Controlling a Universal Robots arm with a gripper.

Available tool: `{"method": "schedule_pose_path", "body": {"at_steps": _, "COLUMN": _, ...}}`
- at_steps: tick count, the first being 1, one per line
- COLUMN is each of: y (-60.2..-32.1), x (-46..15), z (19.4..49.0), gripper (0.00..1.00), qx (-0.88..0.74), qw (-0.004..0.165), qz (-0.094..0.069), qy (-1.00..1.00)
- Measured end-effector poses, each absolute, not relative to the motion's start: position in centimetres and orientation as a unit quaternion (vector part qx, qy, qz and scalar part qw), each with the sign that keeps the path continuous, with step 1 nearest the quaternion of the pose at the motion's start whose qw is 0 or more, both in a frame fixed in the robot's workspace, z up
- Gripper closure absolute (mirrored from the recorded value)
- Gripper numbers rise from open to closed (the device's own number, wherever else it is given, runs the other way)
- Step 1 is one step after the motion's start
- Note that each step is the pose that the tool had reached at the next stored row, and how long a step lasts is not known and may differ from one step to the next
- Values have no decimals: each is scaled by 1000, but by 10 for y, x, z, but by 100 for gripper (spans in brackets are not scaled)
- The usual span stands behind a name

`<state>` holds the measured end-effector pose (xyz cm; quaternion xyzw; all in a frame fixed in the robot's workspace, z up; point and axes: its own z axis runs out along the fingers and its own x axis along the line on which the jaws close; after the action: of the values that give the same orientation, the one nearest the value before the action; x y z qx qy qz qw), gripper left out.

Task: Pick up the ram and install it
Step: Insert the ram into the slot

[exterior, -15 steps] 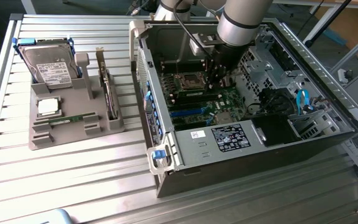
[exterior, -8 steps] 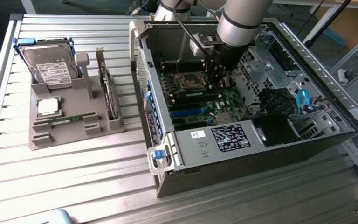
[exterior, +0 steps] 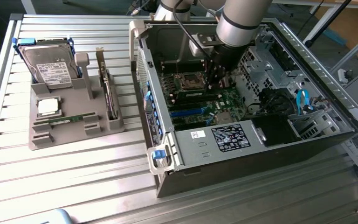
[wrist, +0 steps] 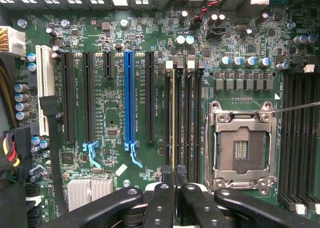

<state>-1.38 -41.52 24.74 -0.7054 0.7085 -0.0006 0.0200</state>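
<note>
Ram (wrist: 173, 128) first — a thin stick seen edge-on, clamped between the closed fingers (wrist: 162, 198) of the hand (wrist: 174, 177), along the memory slots (wrist: 192, 128) beside the processor socket (wrist: 240, 148). The slatted tabletop (exterior: 73, 182) carries the open computer case (exterior: 241, 163), at three o'clock from the grey tray (exterior: 67, 135) in the exterior view — inside, the hand hangs over the twelve-o'clock end of the motherboard (exterior: 229, 105).

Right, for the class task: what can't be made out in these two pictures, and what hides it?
Wrist view: the ram is edge-on, so chips and label are unseen; the gripper, jaws shut on it, covers its near end.
Exterior view: the gripper blocks the view beneath it, so the ram's seating cannot be judged.
Exterior view: print on the case sticker is too small.
</note>
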Motion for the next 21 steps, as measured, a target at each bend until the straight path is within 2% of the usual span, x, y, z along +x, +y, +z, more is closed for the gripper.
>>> {"method": "schedule_pose_path", "body": {"at_steps": 21, "y": -416, "x": -14, "z": 243, "gripper": 88, "qx": -705, "qw": 20, "qz": -1, "qy": 709}}
